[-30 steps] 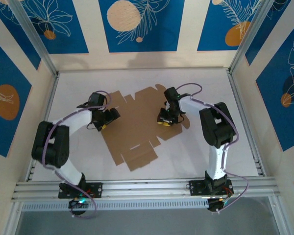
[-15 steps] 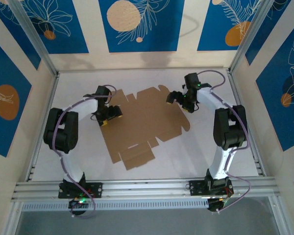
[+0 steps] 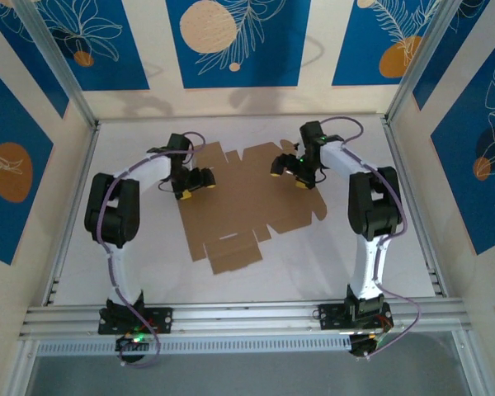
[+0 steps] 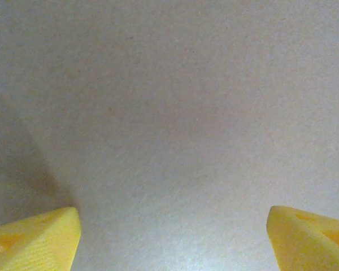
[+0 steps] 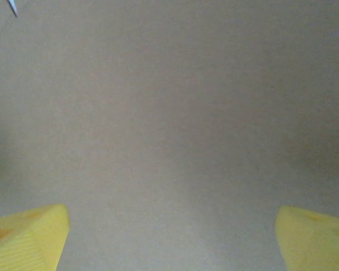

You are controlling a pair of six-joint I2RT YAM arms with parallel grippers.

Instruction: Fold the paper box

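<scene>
Reaching farther across the table (image 3: 346, 264) than a second ago, both arms have carried their grippers toward the far part of the box (image 3: 247, 206). The box lies as a flat brown die-cut sheet in the middle of the table, with all its flaps down.

The left gripper (image 3: 196, 180) now sits over the sheet's far left corner and the right gripper (image 3: 290, 171) over its far right flaps. A second ago the right one was nearer, over the sheet's right middle. The sheet itself seems to have shifted slightly, its near flap now a little farther from the arm bases.

In each wrist view the yellow fingers (image 4: 34, 240) stand wide apart with bare cardboard between them, so both sets of jaws are spread and hold nothing. Whether they touch the sheet cannot be told.

No fold appears made yet; the arms seem to be taking new places to raise the far flaps.

No brand, label or writing shows on the box. The wall panels (image 3: 231, 41) carry only blue leaf patterns with orange discs.
</scene>
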